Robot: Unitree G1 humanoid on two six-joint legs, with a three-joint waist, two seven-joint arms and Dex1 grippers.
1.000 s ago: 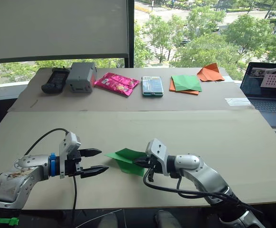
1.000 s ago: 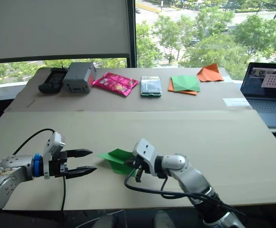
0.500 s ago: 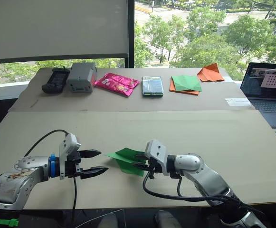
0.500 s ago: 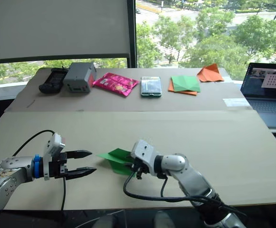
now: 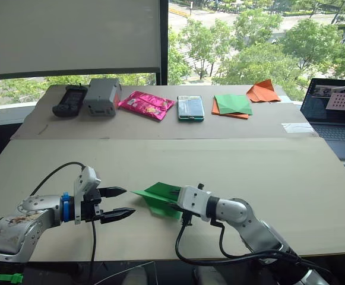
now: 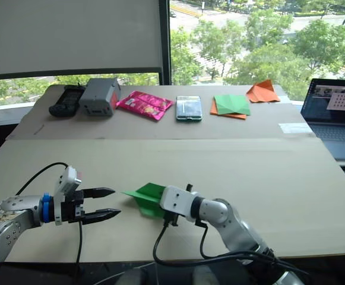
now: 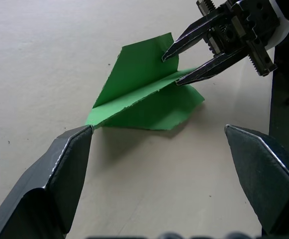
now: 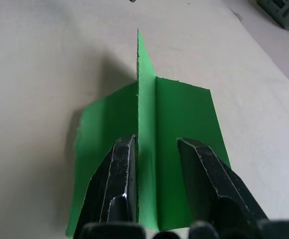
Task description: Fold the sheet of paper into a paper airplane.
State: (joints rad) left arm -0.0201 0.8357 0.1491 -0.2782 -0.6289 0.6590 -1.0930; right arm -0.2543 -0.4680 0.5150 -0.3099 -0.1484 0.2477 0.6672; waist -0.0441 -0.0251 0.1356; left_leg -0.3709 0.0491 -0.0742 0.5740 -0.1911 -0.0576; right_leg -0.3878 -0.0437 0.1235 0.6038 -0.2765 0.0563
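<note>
Closest to me, the left gripper (image 5: 120, 202) hovers just over the near table (image 5: 315, 196), its 2 black fingers spread wide with nothing between them, pointing toward the paper. Just beyond its tips lies the paper airplane (image 5: 158, 199), bright green, folded to a pointed dart whose nose aims at the left gripper. It rests on the tabletop near the front edge, 1 flap spread on each side and a central fold standing up like a keel. The right gripper (image 7: 184, 67) reaches in from the other side at the dart's wide tail; its fingers (image 8: 120, 184) are parted a little, straddling that upright fold, 1 on each side. I can't tell whether either finger actually touches the paper.

Farther back, on the second table (image 5: 41, 127) by the window, sits a row of things: a black controller (image 5: 69, 100), a grey box (image 5: 102, 97), a pink snack packet (image 5: 145, 104), a teal case (image 5: 190, 107), a lighter green sheet (image 5: 233, 103) over orange paper, and an orange paper triangle (image 5: 262, 91). A laptop (image 5: 336, 113) stands open at the far right.
</note>
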